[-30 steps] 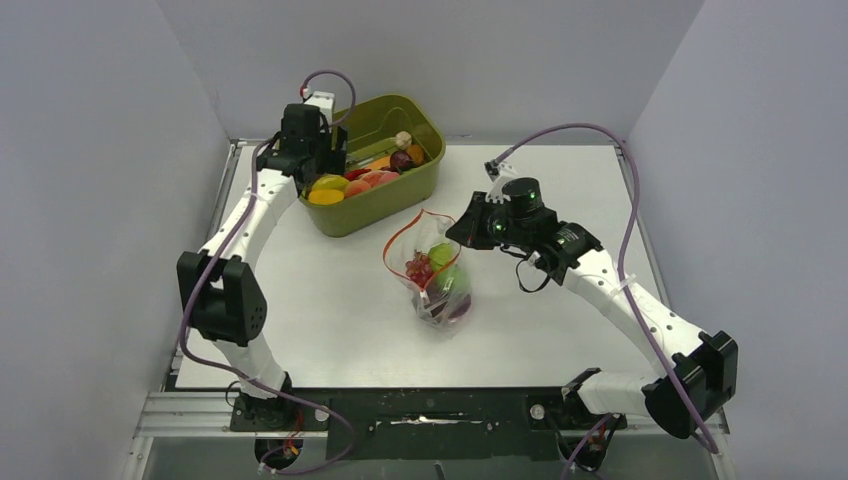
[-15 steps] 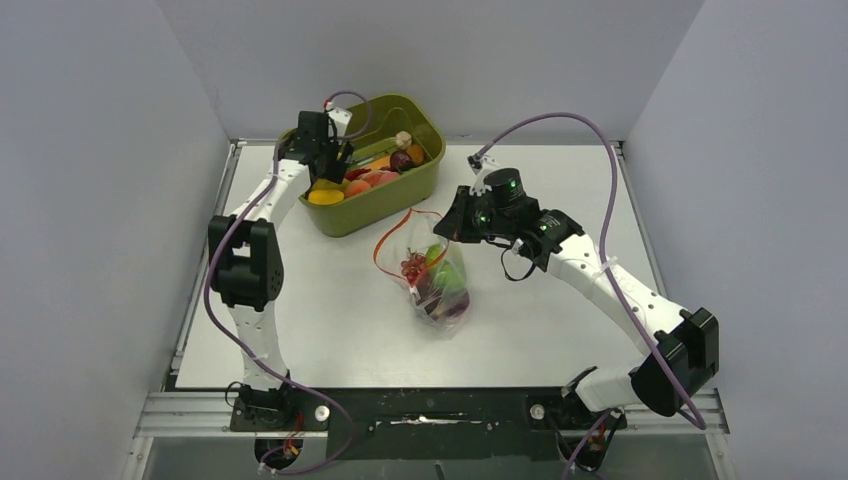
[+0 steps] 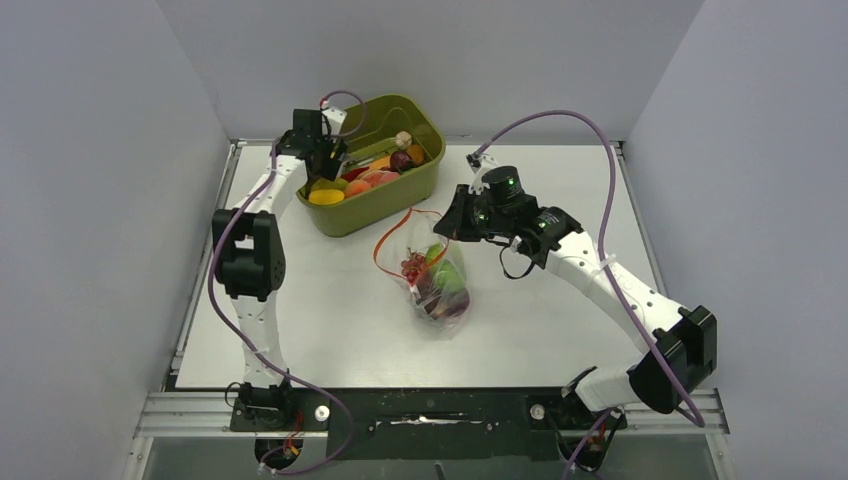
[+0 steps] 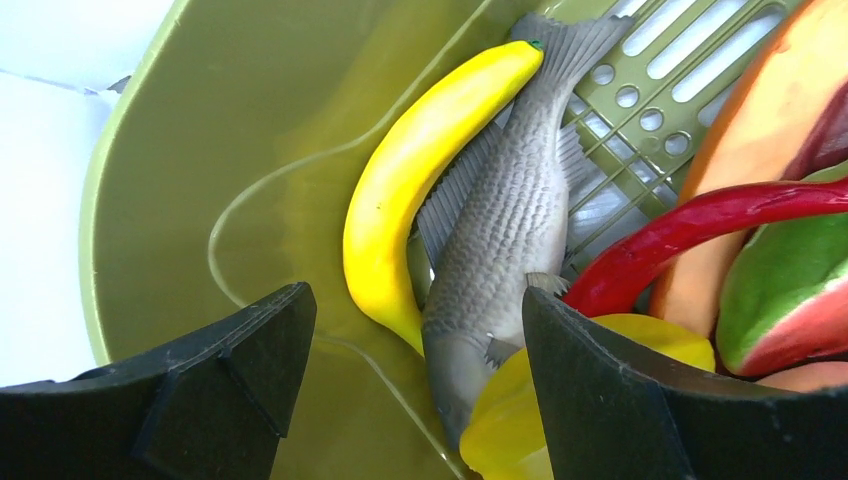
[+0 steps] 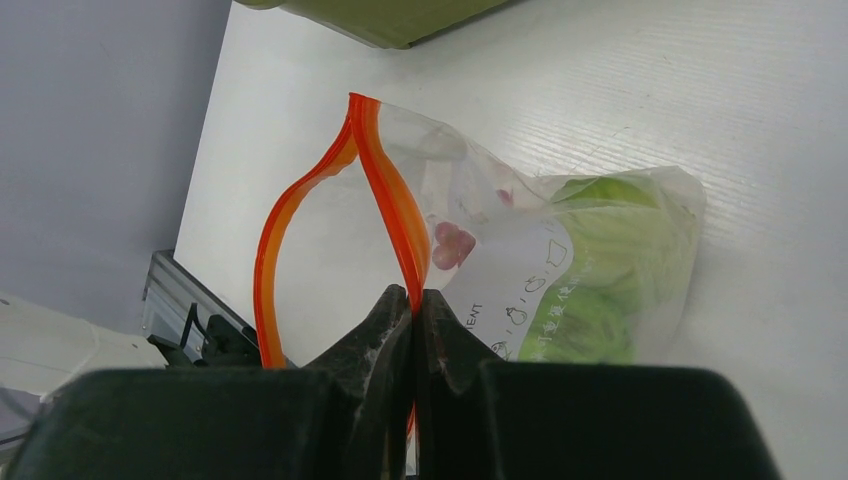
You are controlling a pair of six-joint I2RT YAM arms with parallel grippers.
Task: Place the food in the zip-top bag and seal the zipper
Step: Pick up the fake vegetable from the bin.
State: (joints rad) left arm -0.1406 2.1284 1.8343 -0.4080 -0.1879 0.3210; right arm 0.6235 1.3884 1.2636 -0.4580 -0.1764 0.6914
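Note:
The clear zip-top bag (image 3: 440,290) lies in the middle of the table with green and red food (image 3: 428,268) inside. Its mouth gapes, and the two orange zipper (image 5: 385,195) strips stand apart. My right gripper (image 5: 413,300) is shut on the nearer strip, holding that rim up off the table (image 3: 560,180). My left gripper (image 4: 418,300) hangs open inside the left end of the olive tub (image 4: 200,150). Below it lie a yellow banana (image 4: 400,190), a grey fish (image 4: 500,220), a red chilli (image 4: 680,235) and a yellow piece (image 4: 510,425). Nothing is between its fingers.
The tub (image 3: 395,208) stands at the back left of the table, close behind the bag, and also holds an orange piece (image 4: 760,140) and a green and red slice (image 4: 790,290). Grey walls close in on the left, back and right.
The left arm has lowered its open gripper into the tub's left end. The right gripper has shifted slightly left with the bag's rim.

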